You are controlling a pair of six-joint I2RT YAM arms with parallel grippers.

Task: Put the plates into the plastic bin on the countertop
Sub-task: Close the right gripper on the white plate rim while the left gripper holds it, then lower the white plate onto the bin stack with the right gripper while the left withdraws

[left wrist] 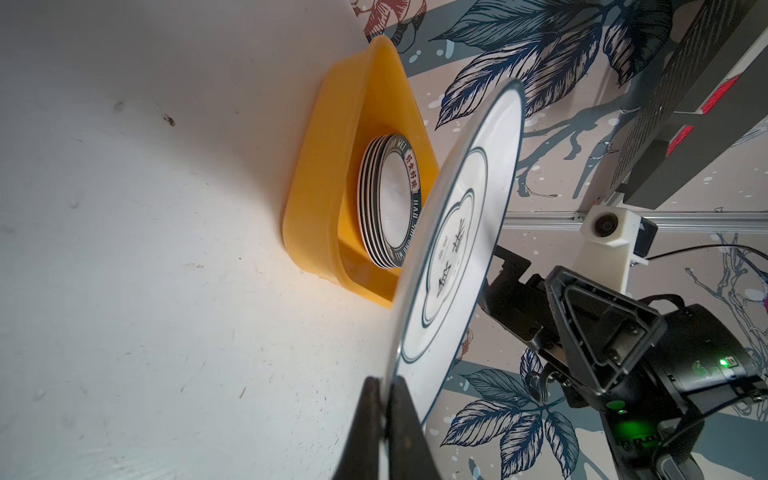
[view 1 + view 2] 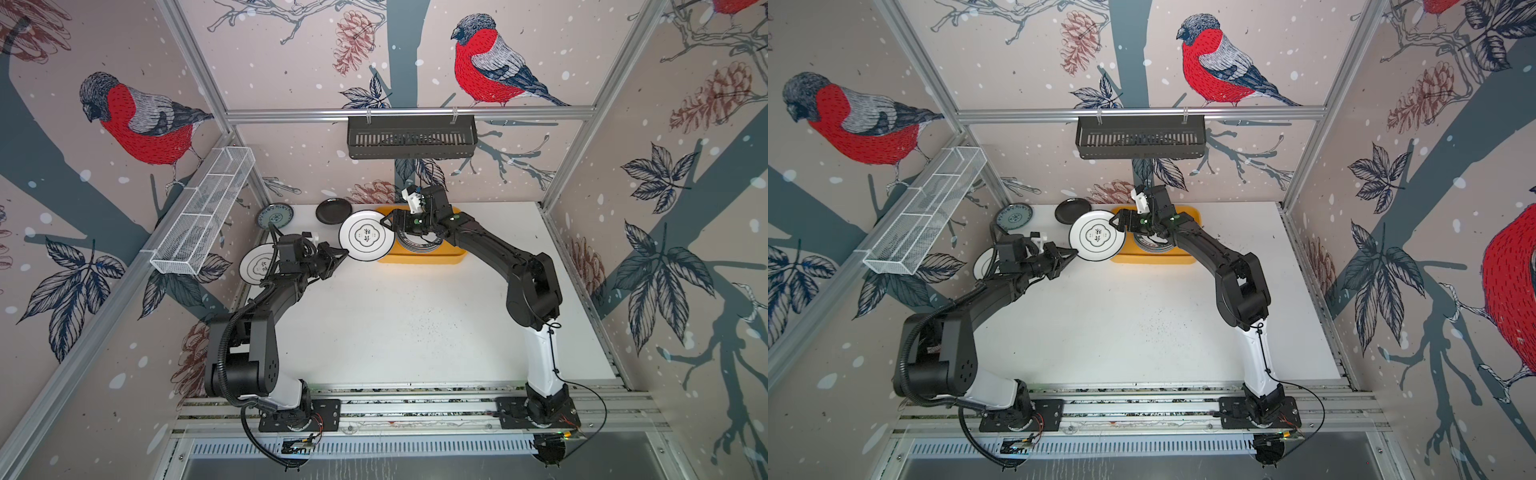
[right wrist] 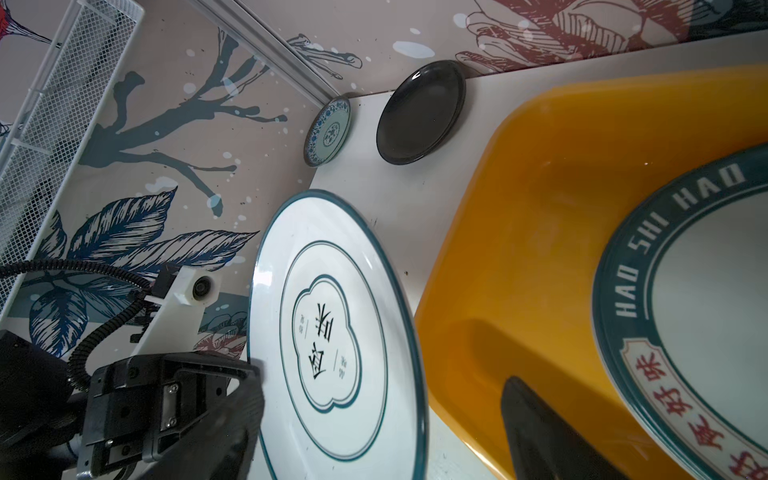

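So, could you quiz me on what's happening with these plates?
1. True or false: the left gripper holds a white plate.
2. The top plate in the bin has: A a lettered rim; B a sunburst; C plain black.
3. How many plates are neither held nor in the bin?
Key: 1 true; 2 A; 3 three: black plate, blue plate, second white plate.

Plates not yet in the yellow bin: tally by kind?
White, black characters: 2, the held plate and the resting plate
Small black plate: 1
Small grey-blue plate: 1
Total: 4
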